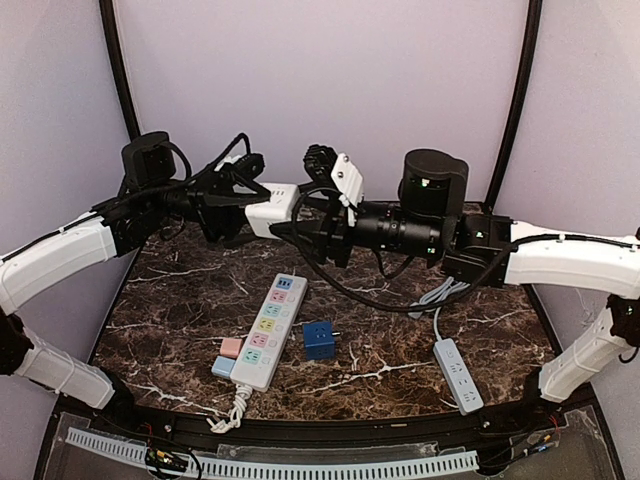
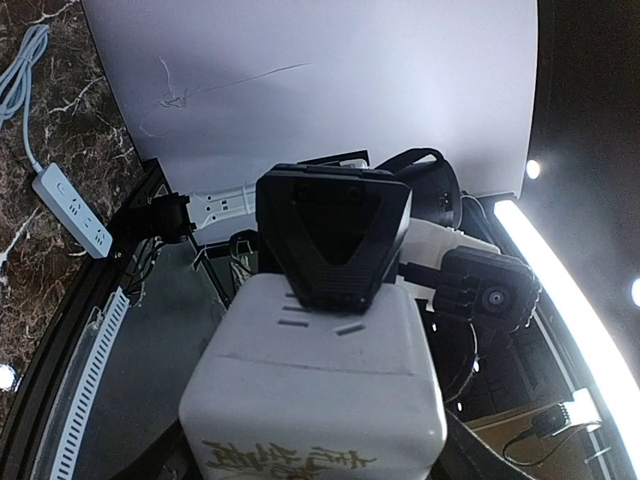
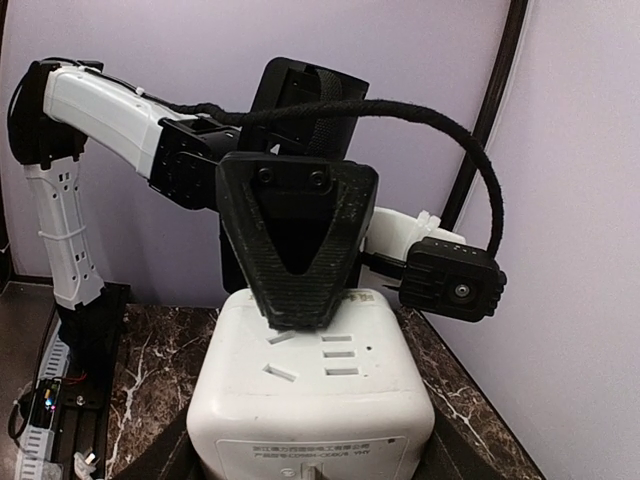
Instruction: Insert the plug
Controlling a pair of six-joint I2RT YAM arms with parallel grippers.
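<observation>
white cube adapter (image 3: 315, 390) fills the near part of both wrist views, held in the air over the far half of the dark marble table (image 1: 170, 290). left gripper (image 1: 252, 203) pinches it from the left and right gripper (image 1: 298, 228) from the right. in the right wrist view the other arm's black triangular finger (image 3: 297, 240) lies flat on its slotted face. below lie a white power strip (image 1: 270, 328) with pastel sockets, a blue cube plug (image 1: 319, 340) just right of it, a pink block (image 1: 231, 347) and pale blue block (image 1: 222, 366) at its near left, and a slim white strip (image 1: 458, 374) well apart to the right.
</observation>
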